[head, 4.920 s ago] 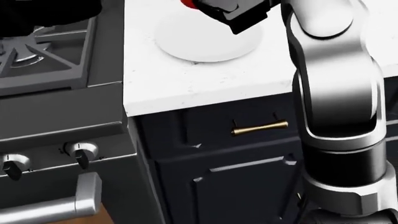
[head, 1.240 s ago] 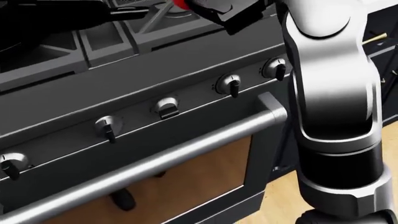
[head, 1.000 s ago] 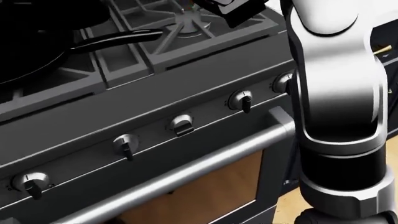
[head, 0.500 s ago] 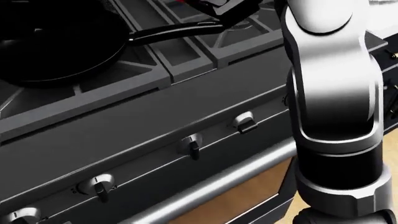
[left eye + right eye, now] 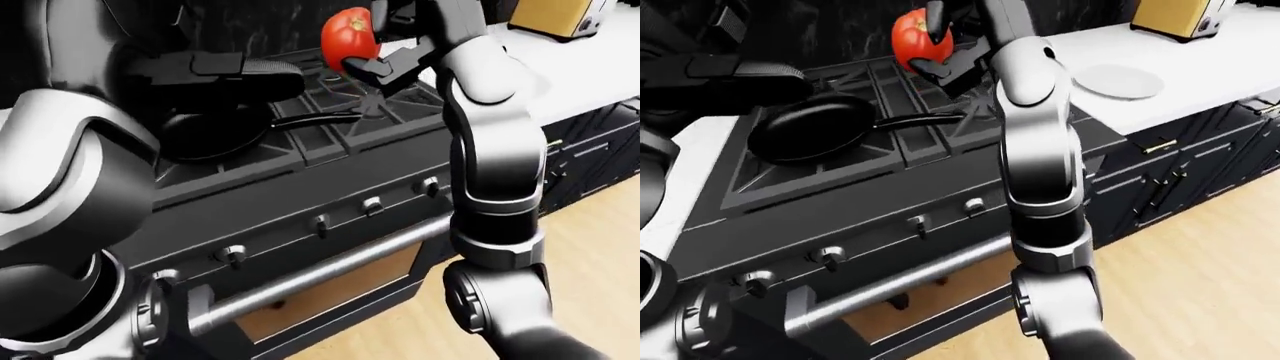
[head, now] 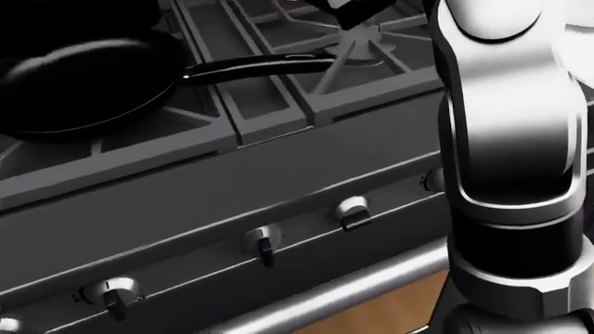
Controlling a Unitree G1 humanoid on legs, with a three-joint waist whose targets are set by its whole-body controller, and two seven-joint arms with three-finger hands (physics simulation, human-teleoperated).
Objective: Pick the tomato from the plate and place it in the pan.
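The red tomato is held in my right hand, whose fingers close round it from below and the right. It hangs in the air above the stove, up and to the right of the black pan. The pan sits empty on the stove's left burner grate with its handle pointing right. In the head view the pan is at the upper left and the tomato is out of frame. My left hand is dark, with fingers stretched flat, and hovers over the pan. The white plate lies empty on the counter.
The black stove has a row of knobs and a steel oven bar below. The white counter is right of the stove with a yellow toaster at the top. Dark cabinets and wooden floor are lower right.
The camera has swung from the counter and plate over to the stove. The pan has come into the head view, the knobs have slid down, and the tomato has left its top edge.
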